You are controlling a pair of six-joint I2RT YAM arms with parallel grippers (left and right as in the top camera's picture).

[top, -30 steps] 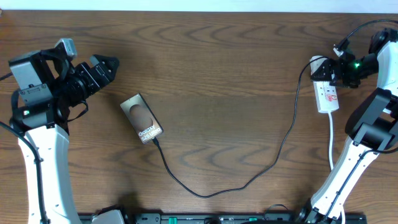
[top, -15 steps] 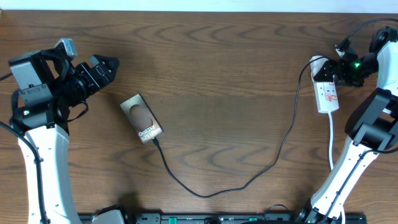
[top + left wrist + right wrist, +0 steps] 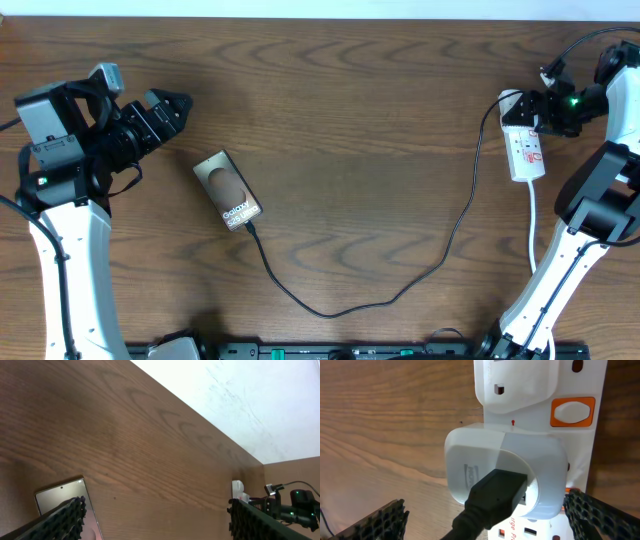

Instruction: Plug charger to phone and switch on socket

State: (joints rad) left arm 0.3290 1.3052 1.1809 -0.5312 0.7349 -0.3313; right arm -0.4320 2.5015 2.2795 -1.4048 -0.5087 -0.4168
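The Samsung phone (image 3: 228, 190) lies flat on the dark wooden bench (image 3: 350, 110), left of centre and turned at an angle. Its screen is up and shows a brownish oval picture with white "Galaxy" lettering; the second line under it is too small to read. The black charger cable (image 3: 400, 293) meets the phone's lower short edge, though how far the tip is seated cannot be told. From there it loops toward the front edge and climbs to the right end of the bench.

There the cable ends in a black connector (image 3: 495, 495) pushed into a white adapter plug (image 3: 505, 470), which sits in the white power strip (image 3: 525, 150). In the right wrist view an orange rocker switch (image 3: 572, 411) lies just beside the adapter, and a scrap of red print, "rge Pr", shows below it. A small embossed mark on the adapter cannot be read, and the switch position cannot be told.

The right claw (image 3: 538, 113) hovers over the strip's far end, its fingers (image 3: 605, 517) spread wide either side of the adapter and gripping nothing. The left claw (image 3: 172, 115) is also spread wide and empty, up and left of the phone, apart from it. Its wrist view catches the phone's top corner (image 3: 57, 497).
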